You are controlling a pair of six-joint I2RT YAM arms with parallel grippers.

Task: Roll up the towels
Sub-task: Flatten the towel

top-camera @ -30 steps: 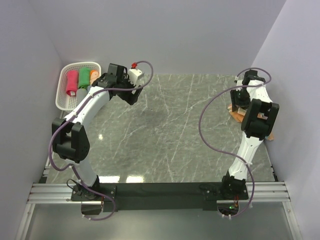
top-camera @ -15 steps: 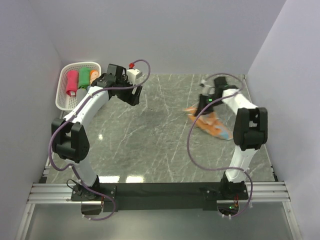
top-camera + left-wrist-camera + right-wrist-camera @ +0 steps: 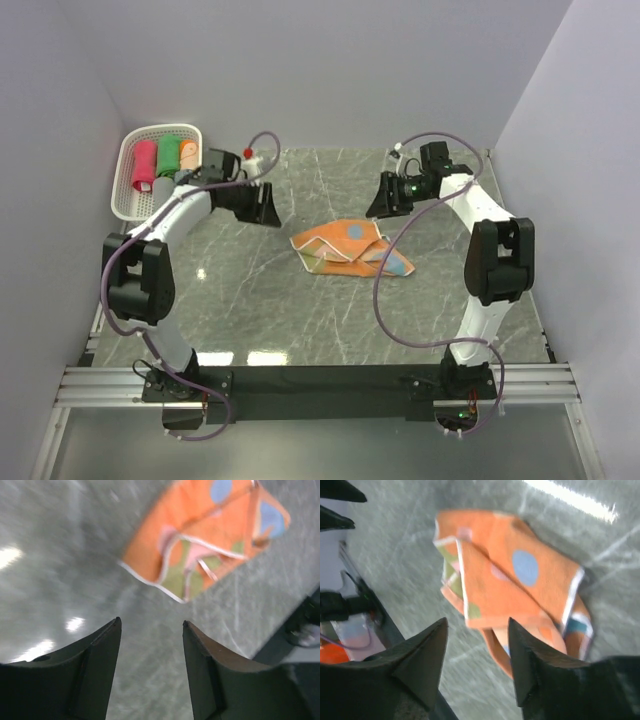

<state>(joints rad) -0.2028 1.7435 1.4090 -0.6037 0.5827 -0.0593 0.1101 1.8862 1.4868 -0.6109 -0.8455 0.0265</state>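
A crumpled orange towel (image 3: 350,248) with light-blue dots lies loosely folded in the middle of the table, also seen in the left wrist view (image 3: 210,535) and the right wrist view (image 3: 515,575). My left gripper (image 3: 266,213) hovers to its left, open, with only bare table between the fingers (image 3: 151,622). My right gripper (image 3: 380,203) hangs just above the towel's far right corner, open and holding nothing (image 3: 477,622). Three rolled towels, pink-red (image 3: 145,166), green (image 3: 168,155) and orange (image 3: 188,154), lie in the basket.
The white perforated basket (image 3: 163,128) stands at the far left corner against the wall. Walls close in the table at the left, back and right. The arms' black base rail (image 3: 320,380) runs along the near edge.
The right arm swung the orange towel from the far right to the middle and let it go. The left gripper came down and to the near side, toward the towel, its jaws narrowing a little.
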